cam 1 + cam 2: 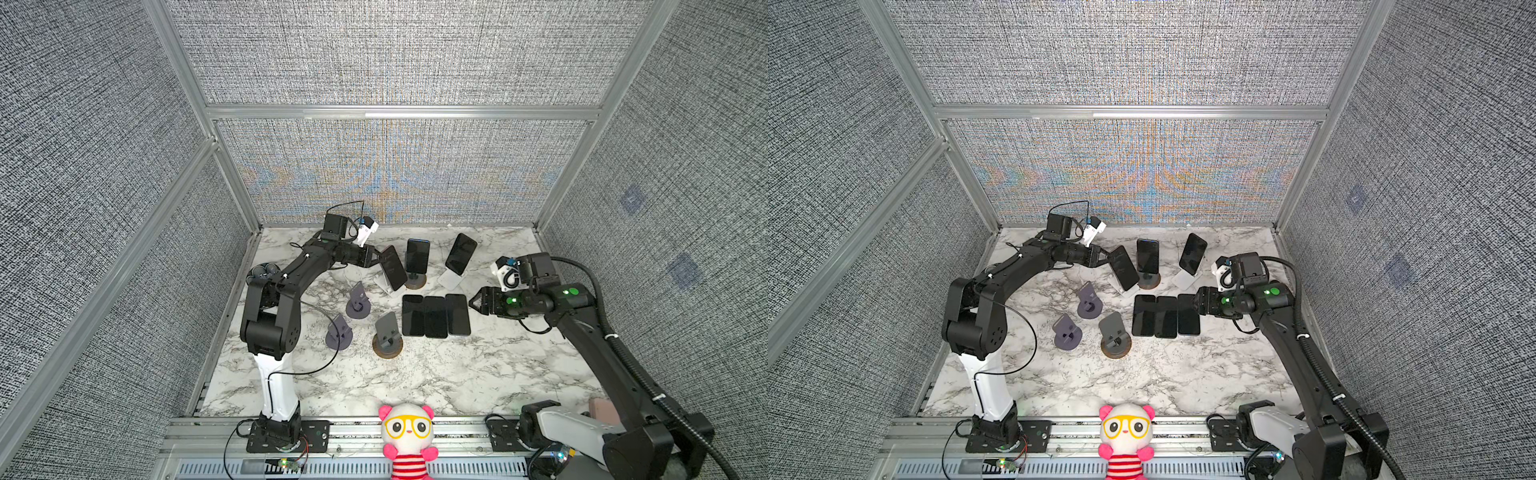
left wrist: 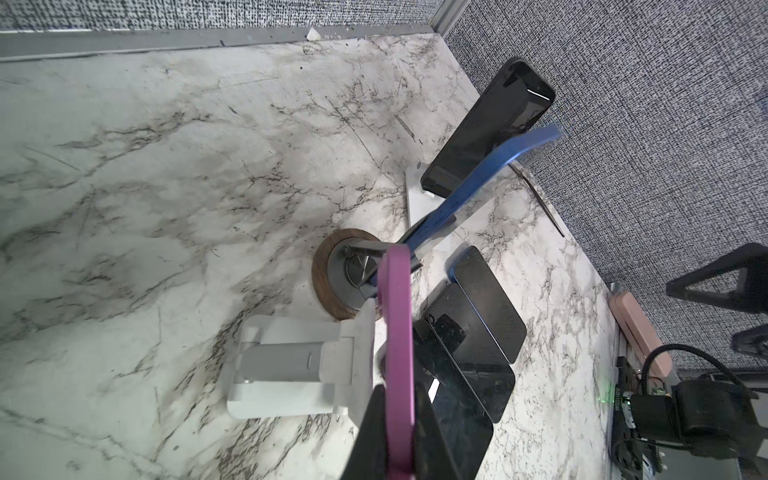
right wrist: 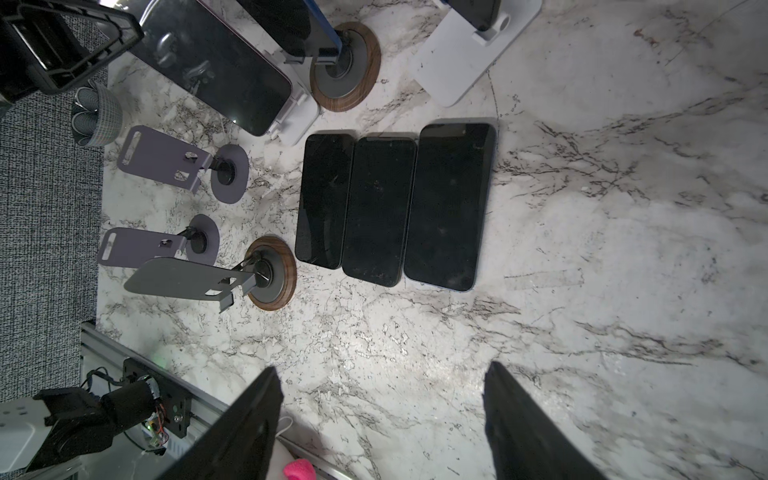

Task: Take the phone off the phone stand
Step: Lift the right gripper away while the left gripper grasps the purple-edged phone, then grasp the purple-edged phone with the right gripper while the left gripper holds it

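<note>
The marble table (image 1: 457,374) carries everything. The left arm (image 1: 291,286) reaches to its far side. The right arm (image 1: 594,345) stretches in from the right. The right jaws stand apart and hold nothing, above bare table just right of the flat phones.

A plush toy (image 1: 407,436) sits at the near rail, between the arm bases.

Three flat phones (image 1: 435,316) lie screen up in the middle, side by side and touching.

Behind them three more phones lean on stands:
- the pink phone (image 1: 394,269) on the white stand (image 2: 286,374)
- a blue phone (image 1: 417,257) on a round stand (image 1: 415,283)
- a black phone (image 1: 460,254) on the rightmost stand (image 1: 449,279)

The left jaws are clamped on the upper end of the pink phone, which shows edge-on in the left wrist view. Its lower end sits at the white stand's lip. Whether it rests there or is just clear, I cannot tell.

Left of the flat phones are three bare stands: two purple stands (image 1: 358,301) (image 1: 338,332) and a grey stand (image 1: 387,336) on a wooden disc.
</note>
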`<state>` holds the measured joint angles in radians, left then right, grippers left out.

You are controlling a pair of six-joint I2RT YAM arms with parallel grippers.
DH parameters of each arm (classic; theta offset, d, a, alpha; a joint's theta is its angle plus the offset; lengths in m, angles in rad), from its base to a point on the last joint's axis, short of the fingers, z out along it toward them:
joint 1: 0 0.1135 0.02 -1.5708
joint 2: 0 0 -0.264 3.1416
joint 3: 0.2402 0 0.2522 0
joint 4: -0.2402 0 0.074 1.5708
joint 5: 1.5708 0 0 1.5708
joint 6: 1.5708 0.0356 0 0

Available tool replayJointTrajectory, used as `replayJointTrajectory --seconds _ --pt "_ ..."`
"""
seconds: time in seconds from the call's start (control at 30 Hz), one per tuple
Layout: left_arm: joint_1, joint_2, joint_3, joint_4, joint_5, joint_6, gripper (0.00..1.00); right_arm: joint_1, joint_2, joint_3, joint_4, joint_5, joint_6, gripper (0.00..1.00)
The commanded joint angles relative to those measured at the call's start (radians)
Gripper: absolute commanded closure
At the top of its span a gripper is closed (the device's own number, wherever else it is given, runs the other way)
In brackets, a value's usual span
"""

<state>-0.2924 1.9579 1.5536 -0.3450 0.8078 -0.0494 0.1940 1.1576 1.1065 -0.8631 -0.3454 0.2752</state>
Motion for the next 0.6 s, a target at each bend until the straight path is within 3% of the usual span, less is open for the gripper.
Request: replayJointTrajectory --seconds 0.0,0.17,0.47,0.57 --pt "0.001 -0.042 0.035 -0.071 0.009 0.014 0.95 0.003 0.007 0.02 -0.002 -0.055 -0.031 0.29" --pt "0.005 -0.045 0.157 -0.348 0.015 0.085 0.96 0.019 0.028 0.021 0.02 -0.135 -0.056 0.33" --pt "0.004 -0.058 0.212 -0.592 0.242 0.243 1.0 0.086 0.122 0.048 0.146 -0.322 -0.143 0.44" --pt "0.004 -0.051 0.214 -0.649 0.386 0.34 1.0 0.107 0.168 0.056 0.224 -0.405 -0.152 0.46"
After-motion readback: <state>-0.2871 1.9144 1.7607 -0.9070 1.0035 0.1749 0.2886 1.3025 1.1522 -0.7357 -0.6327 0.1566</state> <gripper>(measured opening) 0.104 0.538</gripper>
